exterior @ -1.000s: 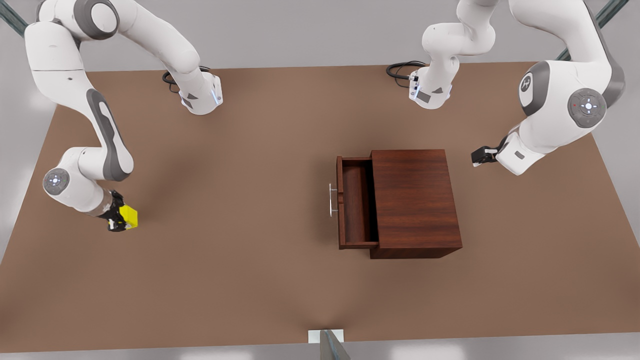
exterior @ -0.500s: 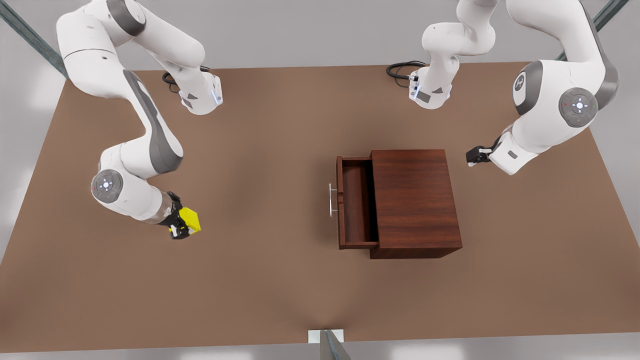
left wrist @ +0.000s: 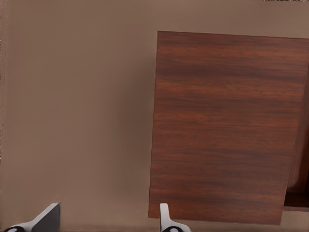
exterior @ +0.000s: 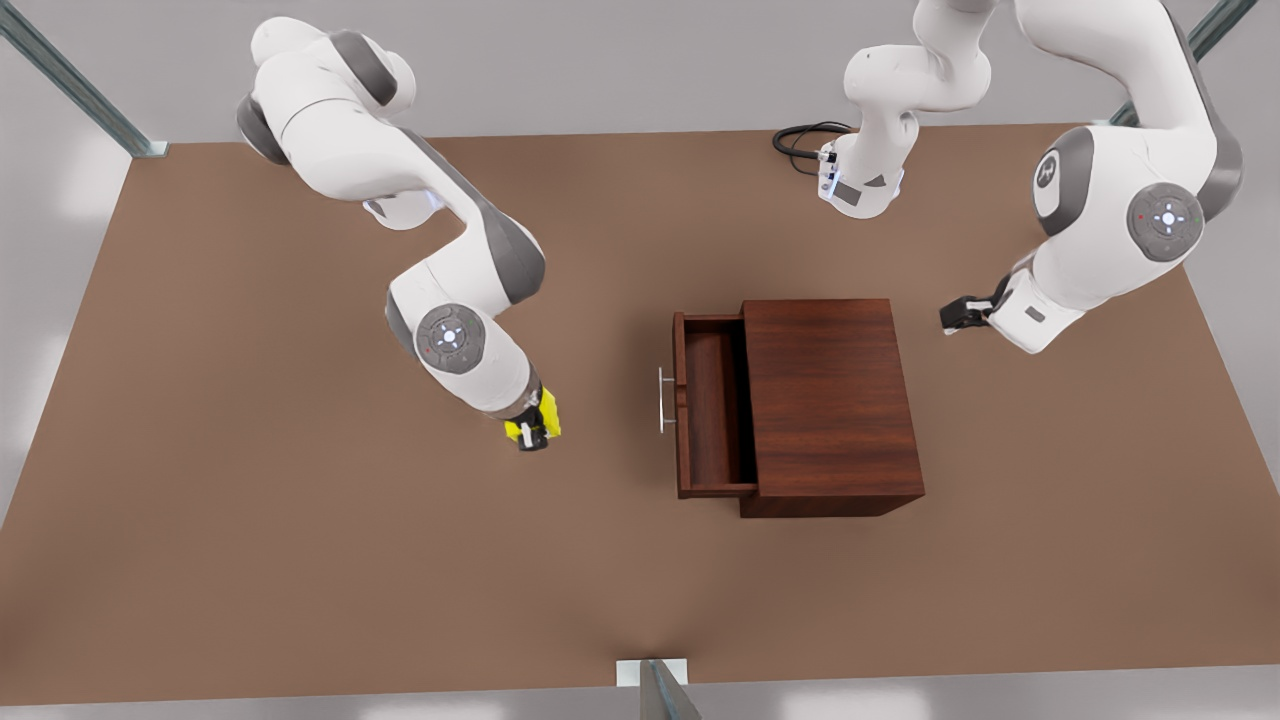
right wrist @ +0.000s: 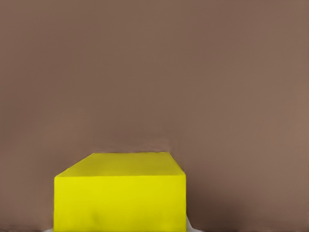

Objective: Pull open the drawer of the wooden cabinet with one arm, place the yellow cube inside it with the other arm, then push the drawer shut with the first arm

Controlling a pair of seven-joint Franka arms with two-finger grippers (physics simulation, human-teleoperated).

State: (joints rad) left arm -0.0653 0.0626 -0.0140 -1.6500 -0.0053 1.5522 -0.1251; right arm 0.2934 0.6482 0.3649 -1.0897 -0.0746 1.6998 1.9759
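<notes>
The wooden cabinet [exterior: 830, 400] stands right of centre in the front view. Its drawer [exterior: 712, 420] is pulled out toward the front view's left, with a silver handle [exterior: 663, 400] on its front panel. My right gripper [exterior: 533, 428] is shut on the yellow cube [exterior: 547, 412] and hangs above the table a short way left of the handle. The cube [right wrist: 120, 198] sits close in the right wrist view. My left gripper [exterior: 958, 316] waits open just beyond the cabinet's right side. Its fingertips [left wrist: 48, 216] are spread, with the cabinet top [left wrist: 227, 125] beyond them.
The brown table [exterior: 300, 560] spreads wide around the cabinet. Both arm bases stand at the back edge, with a black cable [exterior: 800, 135] by my left arm's. A small metal post [exterior: 655, 690] sits at the front edge.
My right arm has swung toward the front view's right, carrying the yellow cube from the far left to near the drawer handle. The left gripper has barely shifted.
</notes>
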